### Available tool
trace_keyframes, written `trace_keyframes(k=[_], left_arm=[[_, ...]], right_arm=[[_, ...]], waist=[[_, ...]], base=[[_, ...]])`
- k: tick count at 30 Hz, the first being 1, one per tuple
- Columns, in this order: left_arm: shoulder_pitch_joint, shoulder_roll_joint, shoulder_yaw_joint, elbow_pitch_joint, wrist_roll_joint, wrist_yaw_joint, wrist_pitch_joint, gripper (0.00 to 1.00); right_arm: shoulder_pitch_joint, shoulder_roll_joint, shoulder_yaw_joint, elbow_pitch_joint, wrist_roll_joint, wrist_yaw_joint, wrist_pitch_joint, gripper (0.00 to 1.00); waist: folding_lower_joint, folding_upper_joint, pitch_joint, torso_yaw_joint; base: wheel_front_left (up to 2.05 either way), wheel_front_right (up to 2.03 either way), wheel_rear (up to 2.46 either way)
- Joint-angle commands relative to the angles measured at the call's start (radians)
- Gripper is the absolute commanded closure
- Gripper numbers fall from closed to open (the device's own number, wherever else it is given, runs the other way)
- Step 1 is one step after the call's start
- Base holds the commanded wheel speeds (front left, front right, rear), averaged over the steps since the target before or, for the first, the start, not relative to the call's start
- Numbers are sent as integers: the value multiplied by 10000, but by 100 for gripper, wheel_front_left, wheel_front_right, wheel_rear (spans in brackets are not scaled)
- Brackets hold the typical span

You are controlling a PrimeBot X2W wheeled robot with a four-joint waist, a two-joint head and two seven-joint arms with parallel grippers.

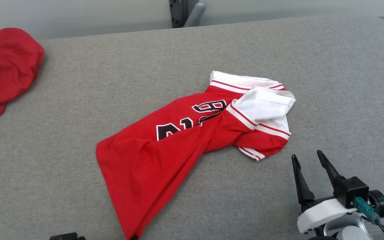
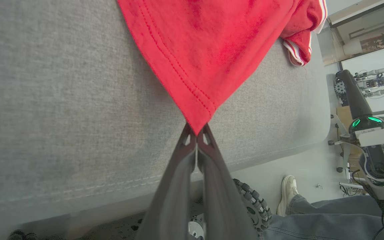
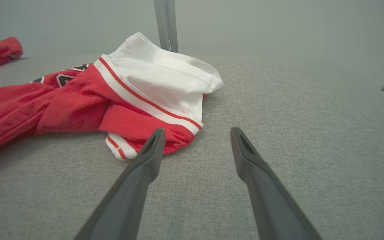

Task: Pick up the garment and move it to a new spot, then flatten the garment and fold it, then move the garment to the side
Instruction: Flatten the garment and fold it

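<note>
Though black-on-red, jersey (image 1: 152, 160) txt (image 1: 208, 108) illegible

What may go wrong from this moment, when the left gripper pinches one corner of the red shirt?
1. The left gripper is shut on just the tip of a hem corner of the shirt, so a pull may slip it free.
2. The shirt lies twisted, with the sleeves bunched; dragging by one corner may tighten the twist rather than flatten it.
3. The right gripper is open and empty beside the sleeves, so that end has no support.
</note>
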Motion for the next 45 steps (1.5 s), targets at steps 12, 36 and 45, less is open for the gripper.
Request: trace_keyframes(k=[12, 36, 45], left_arm=[[-829, -1631, -367, 2389, 740, -1098, -203, 58], [371, -2696, 4135, 566, 4325, -279, -598, 0], [-3136, -4037, 2245, 1862, 5986, -968, 1138, 0]], right_arm=[[149, -26, 46, 65, -257, -14, -31, 0], [230, -24, -264, -700, -489, -14, -31, 0], [-386, -21, 210, -796, -159, -14, -31, 0]], waist=[[0, 0, -296, 812], [0, 0, -623, 296], [0, 0, 59, -764]], base=[[0, 0, 0], [0, 0, 0], [0, 0, 0]])
